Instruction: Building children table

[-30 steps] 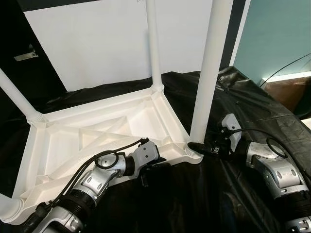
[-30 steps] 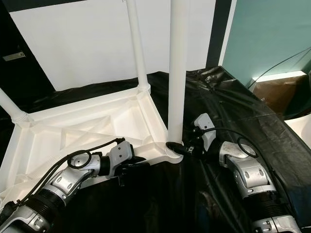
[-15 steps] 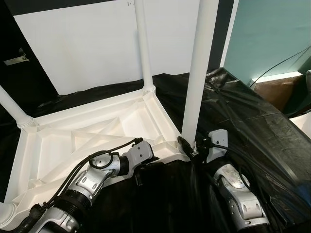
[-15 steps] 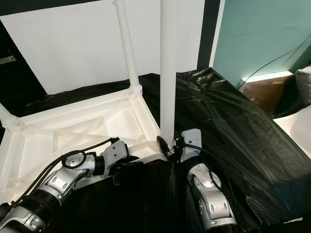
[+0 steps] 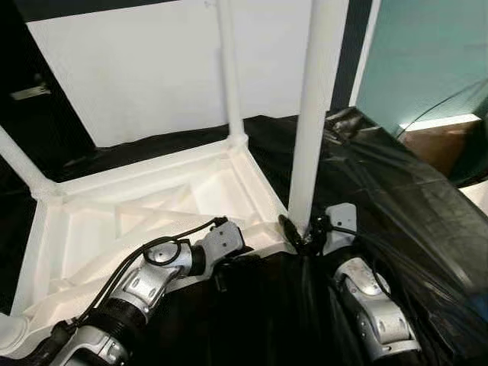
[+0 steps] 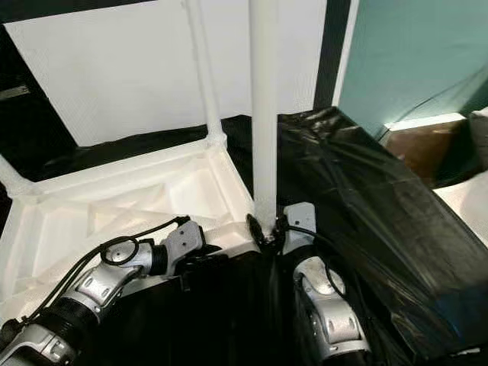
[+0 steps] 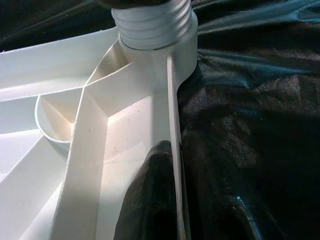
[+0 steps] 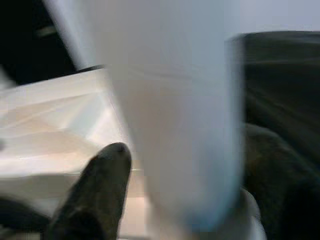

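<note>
Four white legs are seen standing up from an upturned white table top [image 5: 145, 206] that lies on black plastic sheeting [image 5: 396, 191]. The near right leg [image 5: 314, 114] rises upright from the corner socket closest to the robot; a second leg [image 5: 229, 69] stands at the far corner, a third [image 5: 19, 160] leans in from the left edge, and the foot of a fourth [image 5: 9, 335] is glimpsed at the lower left corner.

The right gripper [image 5: 299, 232] is placed at the base of the near right leg, its black fingers open on either side of the leg just above the socket, one finger [image 8: 95, 190] being visible against the blurred white tube in the right wrist view. The left gripper [image 5: 229, 267] is set on the near rim of the table top, close to the same corner; one finger [image 7: 150, 195] is shown lying inside the rim wall, pinching the edge, with the threaded socket [image 7: 152, 25] just ahead.

A white wall panel [image 5: 152, 69] stands behind, and a teal wall [image 5: 427, 53] is seen to the right.
</note>
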Tool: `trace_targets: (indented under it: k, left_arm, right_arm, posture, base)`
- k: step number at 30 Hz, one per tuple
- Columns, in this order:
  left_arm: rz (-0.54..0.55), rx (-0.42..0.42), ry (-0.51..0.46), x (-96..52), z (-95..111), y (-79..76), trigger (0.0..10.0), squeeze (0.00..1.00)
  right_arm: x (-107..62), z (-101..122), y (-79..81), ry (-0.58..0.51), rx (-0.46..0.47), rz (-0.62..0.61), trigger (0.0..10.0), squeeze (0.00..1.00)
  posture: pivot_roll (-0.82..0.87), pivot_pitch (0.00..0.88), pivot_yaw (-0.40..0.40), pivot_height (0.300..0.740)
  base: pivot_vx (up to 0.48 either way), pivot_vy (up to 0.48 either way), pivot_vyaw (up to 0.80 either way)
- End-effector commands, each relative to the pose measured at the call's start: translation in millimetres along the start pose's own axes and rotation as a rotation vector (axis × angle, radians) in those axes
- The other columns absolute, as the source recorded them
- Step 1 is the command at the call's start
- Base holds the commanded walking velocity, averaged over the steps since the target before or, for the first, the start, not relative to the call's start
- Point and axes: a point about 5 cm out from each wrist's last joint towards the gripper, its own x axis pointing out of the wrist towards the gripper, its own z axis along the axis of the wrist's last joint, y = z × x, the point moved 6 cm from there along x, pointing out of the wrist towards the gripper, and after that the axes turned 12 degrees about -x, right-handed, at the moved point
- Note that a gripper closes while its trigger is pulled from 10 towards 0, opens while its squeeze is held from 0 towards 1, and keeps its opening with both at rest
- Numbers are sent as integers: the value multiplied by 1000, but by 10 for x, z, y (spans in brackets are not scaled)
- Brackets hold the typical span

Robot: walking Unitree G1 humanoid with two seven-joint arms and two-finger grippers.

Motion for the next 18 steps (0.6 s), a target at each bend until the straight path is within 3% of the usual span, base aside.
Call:
trace_targets:
  k: [1,2,3,4,5,6,7,9,12,13,14,15,18]
  left_arm:
    - [-150,-160,226,76,-711,-386,10000,0]
    - [-151,-159,227,82,-712,-390,10000,0]
    - [-154,-158,227,100,-718,-406,10000,0]
    - [-154,-158,227,100,-718,-406,10000,0]
    - [-155,-158,226,108,-717,-413,10000,0]
    - [-156,-158,225,114,-717,-420,10000,0]
    - [-156,-158,225,114,-717,-420,10000,0]
    - [-156,-159,222,123,-717,-430,10000,0]
    - [-156,-159,221,123,-719,-436,10000,0]
    - [-155,-159,221,122,-719,-437,10000,0]
    - [-154,-160,220,121,-720,-437,10000,0]
    - [-152,-160,220,119,-722,-436,10000,0]
    - [-149,-160,219,115,-725,-438,10000,0]
  right_arm:
    - [25,46,-21,-18,-13,62,10000,1000]
    - [29,66,-55,-24,-33,81,10000,1000]
    - [47,121,-215,-38,-83,85,10000,929]
    - [47,121,-215,-38,-83,85,10000,929]
    - [52,138,-269,-41,-110,97,10000,192]
    - [54,144,-302,-37,-131,117,10000,0]
    - [54,144,-302,-37,-131,117,10000,0]
    - [10,91,-268,5,-159,278,10000,0]
    - [-37,36,-222,39,-168,370,10000,0]
    - [-70,8,-196,55,-169,419,4784,0]
    - [-92,-9,-183,65,-168,452,4784,0]
    - [-110,-21,-178,73,-165,481,0,0]
    - [-115,-14,-190,75,-163,504,0,0]
  posture:
    - [-35,0,9,740]
    - [-35,0,9,740]
    - [-37,0,8,740]
    - [-37,0,8,740]
    - [-37,0,5,740]
    - [-37,0,5,740]
    - [-37,0,5,740]
    - [-35,0,3,740]
    - [-31,0,0,740]
    - [-27,0,-2,740]
    - [-27,0,-2,740]
    - [-25,0,-3,740]
    - [-22,0,-4,740]
  base:
    - [0,0,0]
    - [0,0,0]
    - [0,0,0]
    - [0,0,0]
    - [0,0,0]
    - [0,0,0]
    - [0,0,0]
    - [0,0,0]
    - [0,0,0]
    - [0,0,0]
    - [0,0,0]
    - [0,0,0]
    - [0,0,0]
